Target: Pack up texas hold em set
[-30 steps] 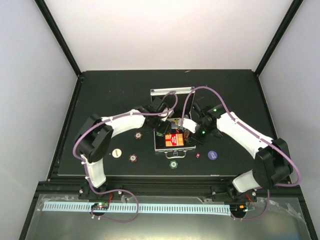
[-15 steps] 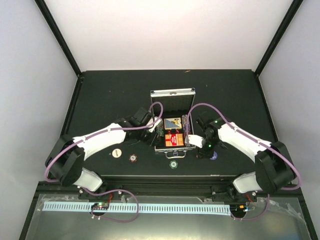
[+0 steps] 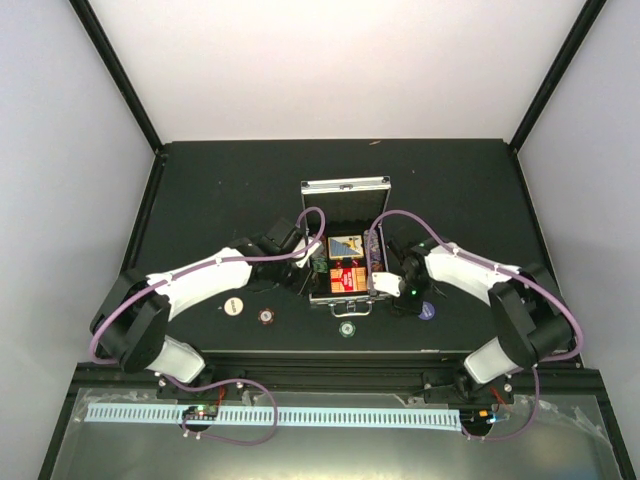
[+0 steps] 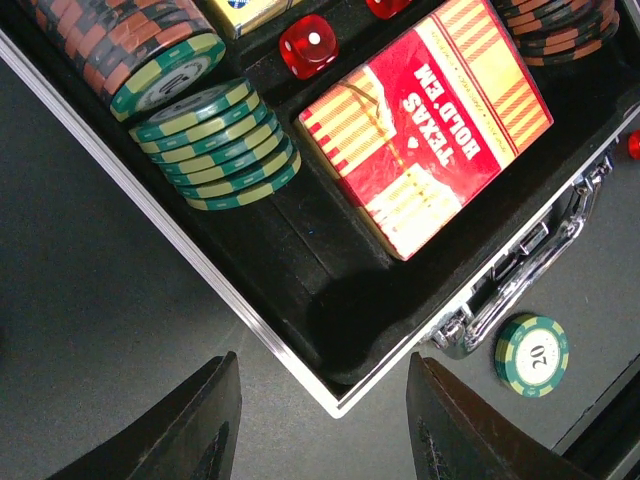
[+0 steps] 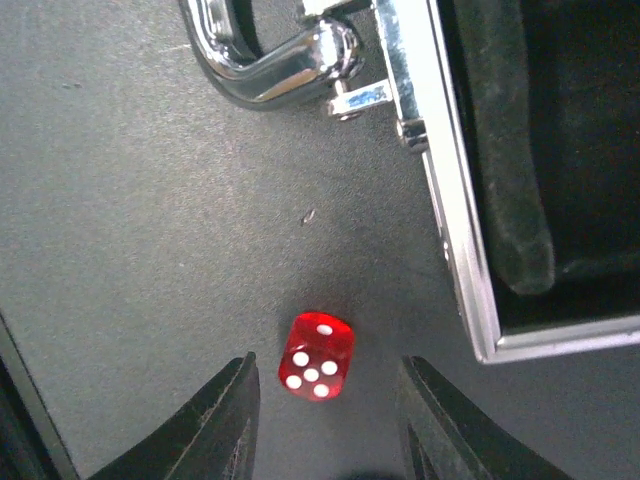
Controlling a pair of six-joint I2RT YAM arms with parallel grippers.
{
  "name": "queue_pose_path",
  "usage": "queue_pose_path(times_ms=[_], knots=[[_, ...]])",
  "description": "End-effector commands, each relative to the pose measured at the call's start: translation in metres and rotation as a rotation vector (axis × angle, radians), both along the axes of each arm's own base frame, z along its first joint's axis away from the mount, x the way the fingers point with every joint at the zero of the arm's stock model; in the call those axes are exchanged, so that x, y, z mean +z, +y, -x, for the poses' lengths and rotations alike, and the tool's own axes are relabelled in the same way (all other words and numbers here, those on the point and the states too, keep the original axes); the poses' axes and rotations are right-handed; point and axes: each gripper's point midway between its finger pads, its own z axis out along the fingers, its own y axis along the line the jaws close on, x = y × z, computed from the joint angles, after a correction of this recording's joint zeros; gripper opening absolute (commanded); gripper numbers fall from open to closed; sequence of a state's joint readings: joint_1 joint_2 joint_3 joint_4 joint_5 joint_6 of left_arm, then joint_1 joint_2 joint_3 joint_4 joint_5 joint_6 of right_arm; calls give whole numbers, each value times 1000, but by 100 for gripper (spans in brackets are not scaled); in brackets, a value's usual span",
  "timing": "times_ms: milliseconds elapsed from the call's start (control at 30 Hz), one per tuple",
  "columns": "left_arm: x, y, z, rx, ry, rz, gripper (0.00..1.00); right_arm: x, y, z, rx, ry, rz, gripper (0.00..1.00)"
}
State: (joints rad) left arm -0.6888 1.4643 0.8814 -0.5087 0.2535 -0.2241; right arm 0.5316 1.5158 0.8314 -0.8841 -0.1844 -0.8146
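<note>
**Case open at mid-table, 1 die loose by its corner**

The silver briefcase [image 4: 300, 250] lies open near the middle of the black table [image 3: 200, 200], its lid [image 3: 345, 186] standing up at the far side. In its felt tray sit a red card box [image 4: 425, 120] printed "TEXAS HOLD'EM", a row of green chips [image 4: 215, 140], a row of maroon chips [image 4: 110, 40] and a red die [image 4: 308, 45]. The chrome handle [image 4: 530, 255] faces the arms, with 1 green chip [image 4: 532, 355] marked 20 just in front of it. A loose die [image 5: 316, 356] rests on the table beside the case's corner. The right gripper [image 5: 328, 430] hangs over it, fingers spread to either side and not touching it. The left gripper [image 4: 320, 420] is also spread wide and holds nothing, hovering at the case's other front corner. A cream chip [image 3: 232, 306], a maroon chip [image 3: 267, 315] and a purple chip [image 3: 425, 310] lie apart on the table.
</note>
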Motion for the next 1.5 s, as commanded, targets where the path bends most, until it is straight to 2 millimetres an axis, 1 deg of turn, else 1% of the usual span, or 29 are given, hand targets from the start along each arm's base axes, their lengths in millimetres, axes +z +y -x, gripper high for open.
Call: queue_pose_path(times_ms=[0,133,367,533,633,700,767,800,933,1033,1133,1267,1400,1467], knots=[[13,-3,-11,16,-38,2,48,-8,1,-8,21,-24,5,40],[13,-2,-12,19,-44,-3,48,-11,1,-7,20,-17,6,38],[13,-2,-14,23,-46,-9,48,-13,1,-5,21,-11,5,28],[12,-1,-14,25,-46,-14,48,-15,3,-6,13,-9,-1,27],[12,0,-14,29,-46,-16,49,-14,5,-7,6,-2,-4,21],[13,1,-14,34,-49,-16,49,-9,4,-5,9,-3,-6,17],[12,3,-15,43,-51,-18,49,2,4,-2,23,-10,-20,16],[13,5,-16,50,-51,-16,49,8,2,3,33,-3,-23,16],[13,11,-18,83,-55,-12,49,41,5,6,68,-41,-68,16],[13,18,-21,121,-57,-6,49,61,13,-6,65,-84,-100,16],[14,28,-24,165,-56,-1,49,71,27,-29,28,-103,-118,15],[14,39,-26,212,-51,5,49,71,50,-63,-19,-104,-136,15],[16,50,-27,250,-55,12,49,75,71,-92,-40,-105,-164,15],[16,54,-28,270,-51,15,49,72,77,-102,-40,-100,-165,15]])
